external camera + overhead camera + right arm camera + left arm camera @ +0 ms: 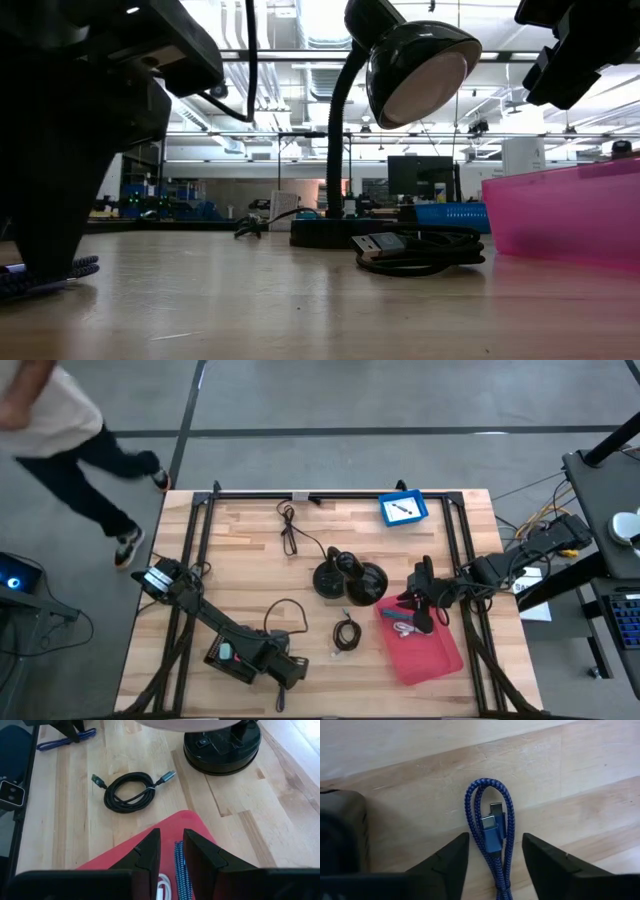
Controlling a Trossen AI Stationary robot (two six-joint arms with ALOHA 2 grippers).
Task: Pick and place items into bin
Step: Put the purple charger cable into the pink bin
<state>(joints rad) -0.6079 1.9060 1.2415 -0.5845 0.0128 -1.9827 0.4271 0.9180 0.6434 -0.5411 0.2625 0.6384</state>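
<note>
One desk lamp [350, 578] stands between coiled black cable [347, 632] and blue tray [403, 509].

High view looks straight down, taking in the whole table [250, 550] and both arms. Low view sits at tabletop level, facing across toward the room, close behind the coiled cable [420, 250]. Left wrist view stares down, very near, at the blue cable [492, 840]. Right wrist view looks over the bin [170, 835]; it shares the lamp [222, 745] with the low view.
</note>
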